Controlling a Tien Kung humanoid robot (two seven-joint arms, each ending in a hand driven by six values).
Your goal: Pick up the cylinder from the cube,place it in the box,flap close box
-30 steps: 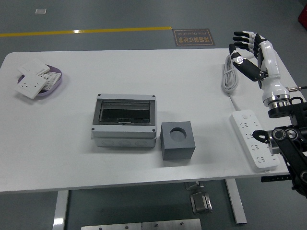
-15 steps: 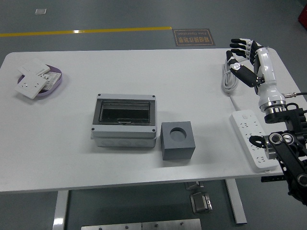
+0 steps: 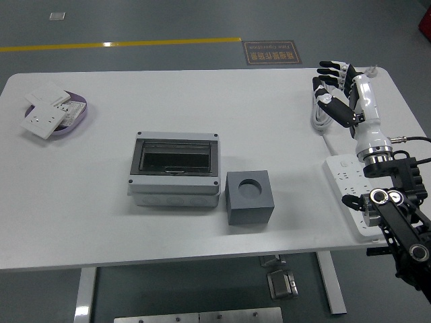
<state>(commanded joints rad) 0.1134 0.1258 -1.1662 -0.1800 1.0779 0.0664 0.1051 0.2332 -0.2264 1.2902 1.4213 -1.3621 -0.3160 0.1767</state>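
Right hand (image 3: 339, 91), fingers spread and empty, at upper right above the white table (image 3: 202, 94); grey cube with round hole (image 3: 250, 196) lies well apart, lower centre, beside grey plastic box (image 3: 175, 169).

1. One view only, head camera; no second view, so no shared part of the scene.
2. Mounted high on the robot's side, facing forward and down over the white table (image 3: 202, 101).
3. Table's near edge runs across the lower part of the picture, far edge near the top; grey floor with a yellow line (image 3: 121, 44) beyond it.
4. Mid distance: almost the whole tabletop fits, table legs and floor show below the near edge.
5. Right arm enters from the lower right corner, right hand (image 3: 337, 91) reaching up the right side.
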